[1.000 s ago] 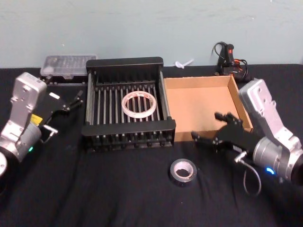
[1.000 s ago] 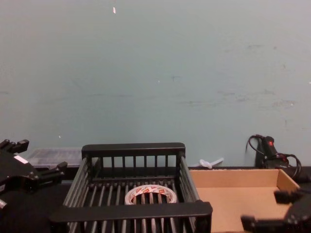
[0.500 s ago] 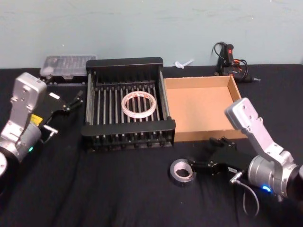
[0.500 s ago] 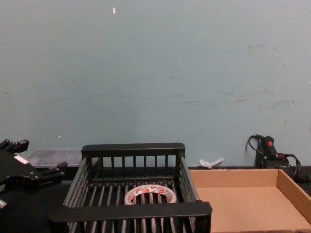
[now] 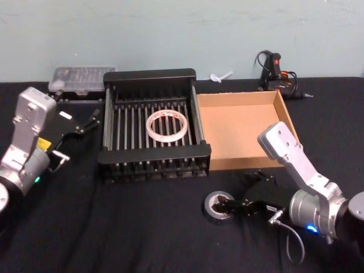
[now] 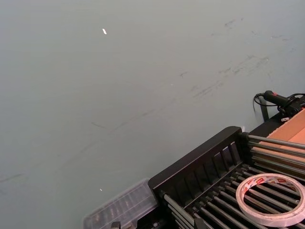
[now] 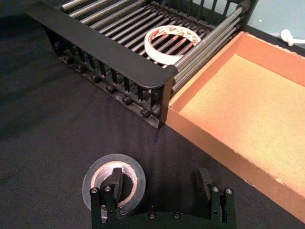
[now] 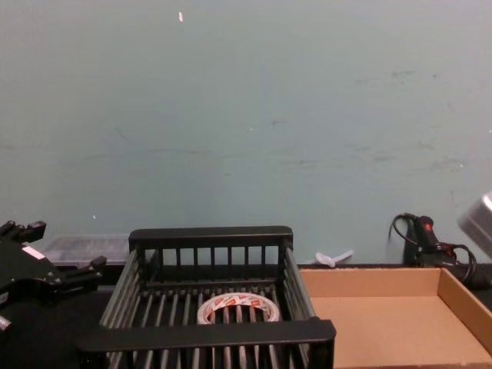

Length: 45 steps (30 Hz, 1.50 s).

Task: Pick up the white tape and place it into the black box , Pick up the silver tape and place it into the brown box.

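White tape: flat, translucent whitish ring with red print and a wide hole, lying on the barred floor of the black box.
Black box: rigid plastic crate, slatted sides, round parallel floor bars, thick flat rims; pressed against the brown box's left wall.
Brown box: shallow matte cardboard tray, low walls, bare floor.
Silver tape: thick-walled grey-silver roll with pale core, flat on the black cloth in front of the two boxes.
Right gripper: low over the silver tape, jaws spread wide; one finger inside the core hole, the other outside and clear of the roll, nothing clamped.
Left gripper: parked left of the black box, dark fingers parted, holding nothing.
Cloth: black, soft, faintly creased.
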Each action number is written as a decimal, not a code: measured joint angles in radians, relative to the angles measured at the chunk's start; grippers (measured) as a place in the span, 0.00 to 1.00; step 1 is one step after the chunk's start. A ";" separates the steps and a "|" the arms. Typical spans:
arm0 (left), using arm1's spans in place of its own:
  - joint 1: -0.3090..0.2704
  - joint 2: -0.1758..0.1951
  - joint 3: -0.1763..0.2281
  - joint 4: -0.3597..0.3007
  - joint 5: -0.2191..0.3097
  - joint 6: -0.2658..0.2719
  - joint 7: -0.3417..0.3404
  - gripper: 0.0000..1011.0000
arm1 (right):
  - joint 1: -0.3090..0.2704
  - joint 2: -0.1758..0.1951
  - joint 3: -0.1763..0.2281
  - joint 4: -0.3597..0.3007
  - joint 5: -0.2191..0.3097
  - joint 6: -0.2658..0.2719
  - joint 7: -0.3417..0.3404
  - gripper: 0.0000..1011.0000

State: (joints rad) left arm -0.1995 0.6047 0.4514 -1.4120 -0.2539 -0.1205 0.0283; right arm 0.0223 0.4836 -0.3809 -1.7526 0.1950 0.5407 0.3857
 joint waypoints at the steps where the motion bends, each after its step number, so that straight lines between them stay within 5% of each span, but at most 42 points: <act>1: 0.000 0.000 0.000 0.000 0.000 0.000 0.000 0.99 | 0.001 0.000 -0.001 0.001 -0.001 0.001 0.001 0.99; 24: 0.000 0.000 0.000 0.000 0.000 0.000 0.000 0.99 | 0.022 -0.012 -0.027 0.024 -0.023 0.016 0.011 0.99; 32: 0.000 0.000 0.000 0.000 0.000 0.000 0.000 0.99 | 0.021 -0.011 -0.026 0.024 -0.021 0.016 0.011 0.83; 45: 0.000 0.000 0.000 0.000 0.000 0.000 0.000 0.99 | 0.020 -0.010 -0.025 0.023 -0.020 0.015 0.011 0.41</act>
State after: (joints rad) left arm -0.1995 0.6047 0.4514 -1.4119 -0.2539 -0.1205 0.0283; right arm 0.0425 0.4732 -0.4056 -1.7297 0.1751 0.5560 0.3972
